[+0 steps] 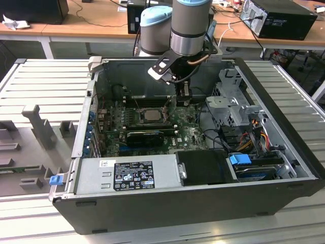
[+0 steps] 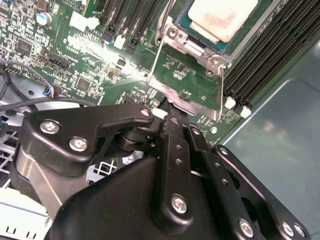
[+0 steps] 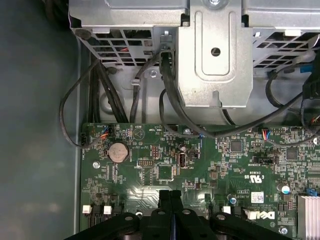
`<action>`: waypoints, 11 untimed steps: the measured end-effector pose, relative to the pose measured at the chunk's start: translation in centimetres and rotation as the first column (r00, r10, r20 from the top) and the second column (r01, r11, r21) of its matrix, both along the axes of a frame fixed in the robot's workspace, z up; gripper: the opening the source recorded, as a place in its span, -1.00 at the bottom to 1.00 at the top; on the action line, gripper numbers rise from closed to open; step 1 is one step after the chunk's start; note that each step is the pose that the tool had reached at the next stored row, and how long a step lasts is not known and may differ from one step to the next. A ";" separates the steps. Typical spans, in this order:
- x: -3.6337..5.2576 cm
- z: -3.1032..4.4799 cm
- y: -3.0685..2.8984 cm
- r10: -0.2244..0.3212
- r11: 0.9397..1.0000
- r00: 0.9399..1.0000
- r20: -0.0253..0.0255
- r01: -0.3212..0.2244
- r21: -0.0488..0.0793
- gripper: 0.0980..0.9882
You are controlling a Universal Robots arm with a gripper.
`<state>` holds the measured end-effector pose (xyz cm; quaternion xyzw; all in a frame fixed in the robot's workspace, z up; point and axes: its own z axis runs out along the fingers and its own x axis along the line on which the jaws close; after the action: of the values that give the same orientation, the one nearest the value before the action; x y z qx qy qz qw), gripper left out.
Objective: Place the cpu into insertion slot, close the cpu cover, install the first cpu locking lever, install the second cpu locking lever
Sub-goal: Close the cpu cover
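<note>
Black-white spec label (image 1: pixel 133 175) is sitting on the PSU (image 1: pixel 166 172) lid, just beside the mobo (image 1: pixel 190 133), w/ a small white sticker (image 1: pixel 105 163) next to it; print is too small to read. In the first wrist view, white silkscreen markings (image 3: pixel 260 216) and a barcode sticker (image 3: pixel 256 195) are showing on the mobo.

Bench (image 1: pixel 51 81): grey ribbed metal slats, runs full width of the exterior view. PC case (image 1: pixel 167 211) sits on it approx mid-bench, lying flat, open side up. Just beside the case, at the exterior view's left, a grey fixture tray (image 1: pixel 25 162) lies on the slats w/ upright blocks (image 1: pixel 43 127) and slots. Behind the bench, wooden desks (image 1: pixel 91 28) carry black boxes (image 1: pixel 284 18) and cables.
</note>
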<state>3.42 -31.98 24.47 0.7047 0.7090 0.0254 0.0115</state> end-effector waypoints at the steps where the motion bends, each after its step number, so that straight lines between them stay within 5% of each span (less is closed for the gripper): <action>1: -0.08 0.00 0.00 0.000 1.000 1.000 0.000 0.000 0.000 -0.98; 11: -0.73 0.00 0.00 0.000 1.000 1.000 0.000 0.000 0.000 -0.98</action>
<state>2.69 -31.98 24.47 0.7047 0.7089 0.0254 0.0115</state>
